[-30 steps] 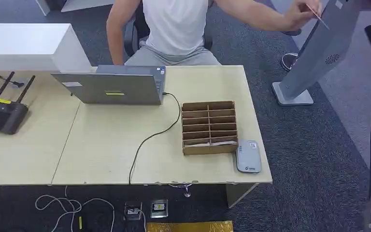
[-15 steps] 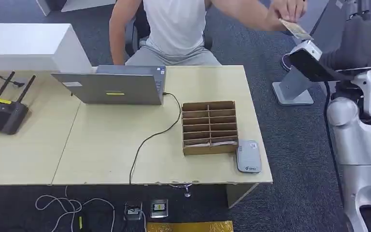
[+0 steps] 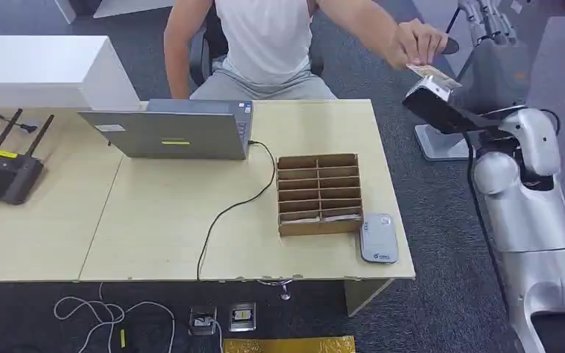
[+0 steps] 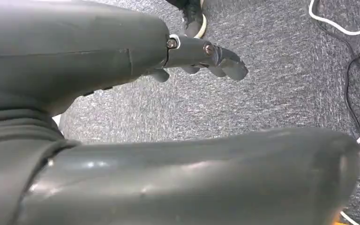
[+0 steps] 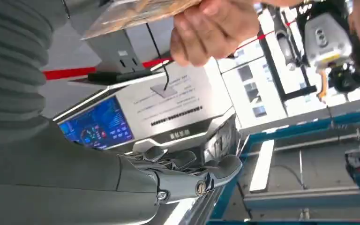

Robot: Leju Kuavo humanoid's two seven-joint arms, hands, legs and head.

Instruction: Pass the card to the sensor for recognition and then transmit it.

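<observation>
Overhead, right hand (image 3: 488, 18) raised, fingers apparently spread, holding nothing; person's hand (image 3: 415, 43) pinches card (image 3: 432, 72) beside it. Left hand (image 4: 201, 56) hangs empty, fingers loosely extended.

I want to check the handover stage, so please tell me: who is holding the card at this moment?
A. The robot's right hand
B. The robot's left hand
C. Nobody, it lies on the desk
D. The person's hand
D: the person's hand pinches the card just above the robot's raised right arm, while the right hand grips nothing.
</observation>
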